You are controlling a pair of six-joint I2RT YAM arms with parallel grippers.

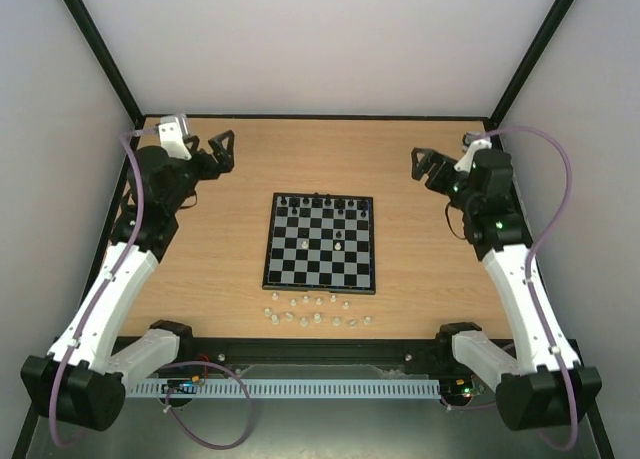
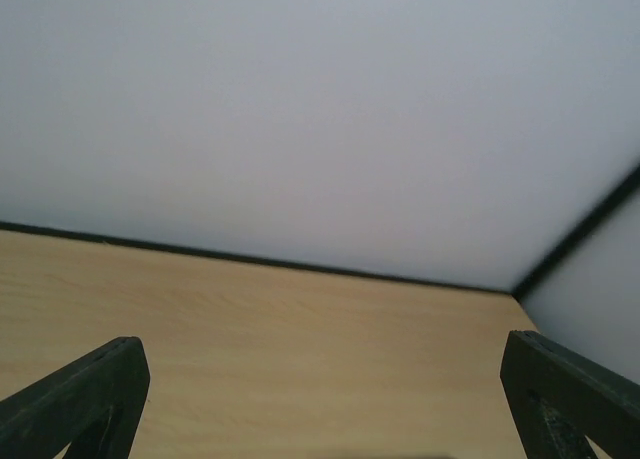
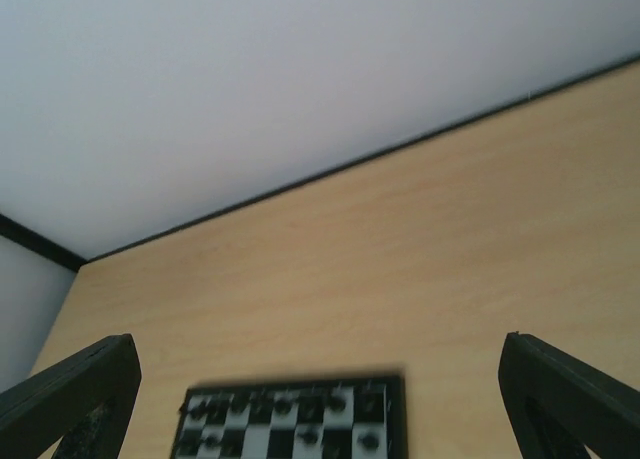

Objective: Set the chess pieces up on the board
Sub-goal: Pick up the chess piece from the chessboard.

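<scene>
The small chessboard [image 1: 320,242] with a black rim lies at the table's middle, tiny black chessmen along its far rows. Two white pieces [image 1: 341,244] stand on middle squares. Several tiny white pieces [image 1: 317,310] lie loose on the wood just in front of the board. My left gripper [image 1: 222,151] is open and empty at the far left, well off the board. My right gripper [image 1: 428,165] is open and empty at the far right. The right wrist view shows the board's far edge [image 3: 295,419] between the spread fingertips [image 3: 75,394]. The left wrist view shows mostly white wall, with bare wood and fingertips [image 2: 85,394] below.
White enclosure walls with black frame bars ring the table [image 1: 230,269]. A black rail and a white cable duct [image 1: 300,387] run along the near edge between the arm bases.
</scene>
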